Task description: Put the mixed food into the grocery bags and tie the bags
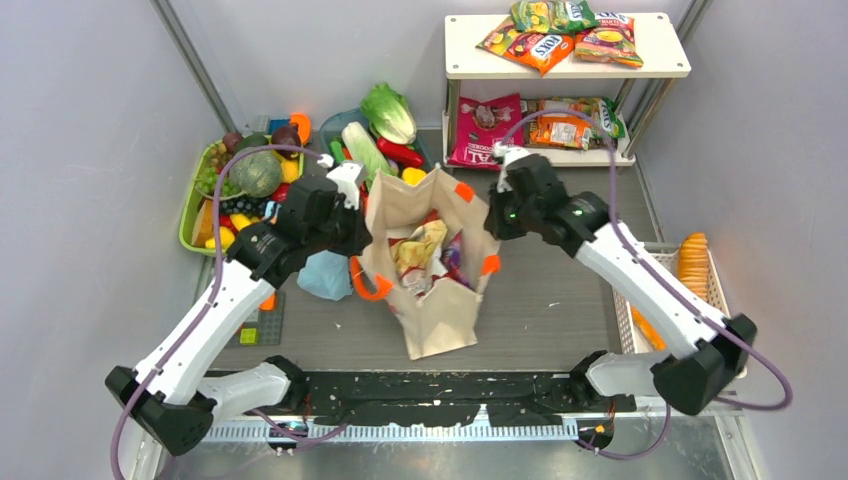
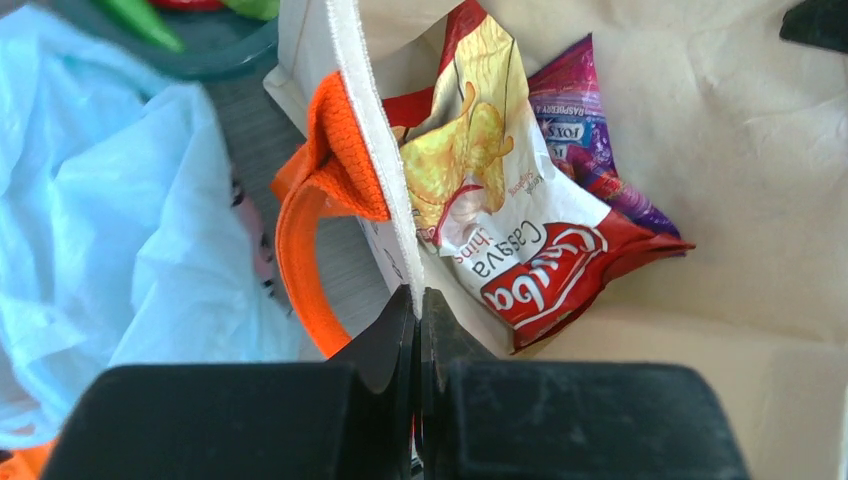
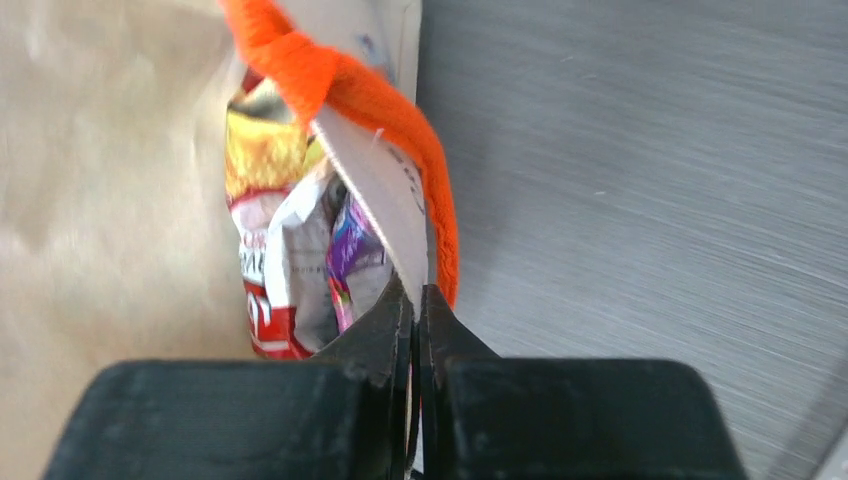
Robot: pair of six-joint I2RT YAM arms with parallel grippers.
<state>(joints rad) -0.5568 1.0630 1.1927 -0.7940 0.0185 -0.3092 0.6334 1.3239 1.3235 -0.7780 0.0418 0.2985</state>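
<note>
A beige canvas tote (image 1: 440, 310) with orange handles (image 1: 368, 285) stands mid-table, its mouth held open. Inside lie a red-and-yellow chips packet (image 2: 500, 190) and a purple packet (image 2: 585, 150). My left gripper (image 2: 418, 292) is shut on the tote's left rim (image 2: 375, 130), beside an orange handle (image 2: 300, 260). At the opposite side my right gripper (image 3: 416, 292) is shut on the right rim (image 3: 385, 195), where another orange handle (image 3: 400, 120) hangs. A light-blue plastic bag (image 1: 325, 275) lies crumpled left of the tote. More packets (image 1: 560, 35) sit on a shelf, and toy produce (image 1: 260, 175) fills trays at the back left.
A white two-level shelf (image 1: 565, 70) stands at the back right. Green trays (image 1: 195, 205) with toy produce sit at the back left. A white mesh basket (image 1: 715, 290) with long golden-orange bread loaves is at the right edge. Grey walls close in both sides.
</note>
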